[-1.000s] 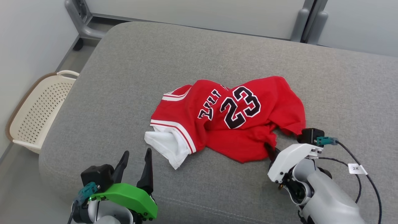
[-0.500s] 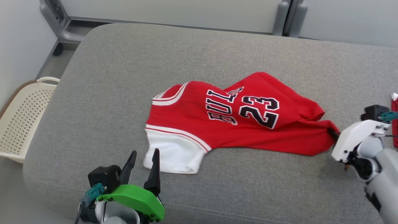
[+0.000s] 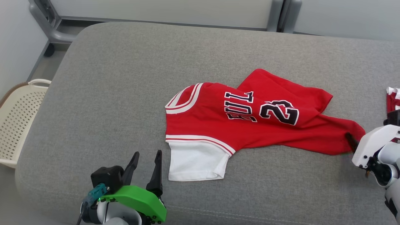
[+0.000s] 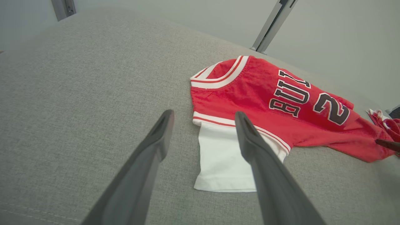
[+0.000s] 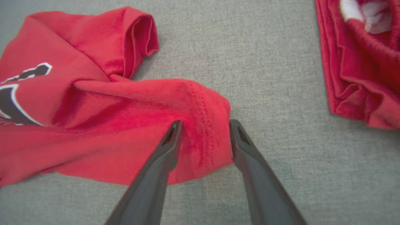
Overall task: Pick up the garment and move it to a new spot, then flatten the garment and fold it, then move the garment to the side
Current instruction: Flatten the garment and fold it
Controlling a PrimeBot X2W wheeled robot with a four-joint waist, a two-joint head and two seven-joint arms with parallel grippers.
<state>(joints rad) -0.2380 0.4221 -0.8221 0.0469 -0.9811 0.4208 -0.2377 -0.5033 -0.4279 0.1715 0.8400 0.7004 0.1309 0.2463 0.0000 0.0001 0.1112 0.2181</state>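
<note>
The red jersey [image 3: 250,125] with black "BULLS 23" lettering and a white sleeve lies stretched sideways on the grey cushion [image 3: 118,78]. Its red hem corner [image 5: 203,137] lies between the spread fingers of my right gripper [image 5: 203,123], which is open at the jersey's right end [image 3: 350,139]. At the cushion's front edge my left gripper [image 3: 147,153] stands open with nothing in it, just left of the white sleeve [image 4: 222,159]. In the left wrist view, the left gripper [image 4: 203,115] points at the sleeve's seam.
Another red and white garment [image 3: 392,100] lies bunched at the cushion's right edge, close to my right gripper and to its right [image 5: 359,62]. A cream perforated basket [image 3: 15,125] stands on the floor to the left. Grey frame legs [image 3: 275,12] stand behind.
The jersey has been dragged rightward by its hem and stretched out from a crumpled heap. The head camera has turned right. The left gripper has moved a little to the right.
</note>
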